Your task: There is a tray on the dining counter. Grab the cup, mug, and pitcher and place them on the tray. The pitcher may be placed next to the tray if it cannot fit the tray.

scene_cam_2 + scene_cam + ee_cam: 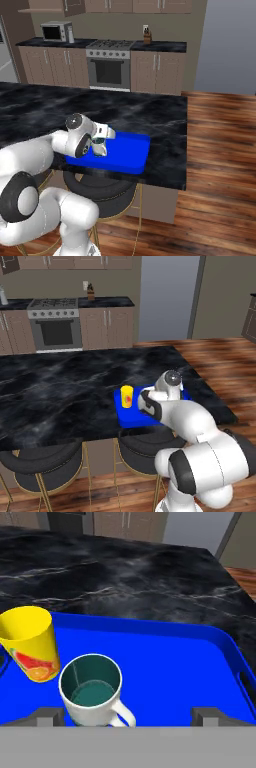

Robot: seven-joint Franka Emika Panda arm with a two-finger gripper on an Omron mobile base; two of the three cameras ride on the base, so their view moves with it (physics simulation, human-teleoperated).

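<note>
On blue tray (170,657): teal-lined white mug (92,692), seemingly upright.

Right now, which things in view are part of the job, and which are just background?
Job items:
tray, on the dining counter
cup, on the tray
mug, on the tray beside the cup
gripper, open around the mug

Background:
stove
microwave
stools
</note>
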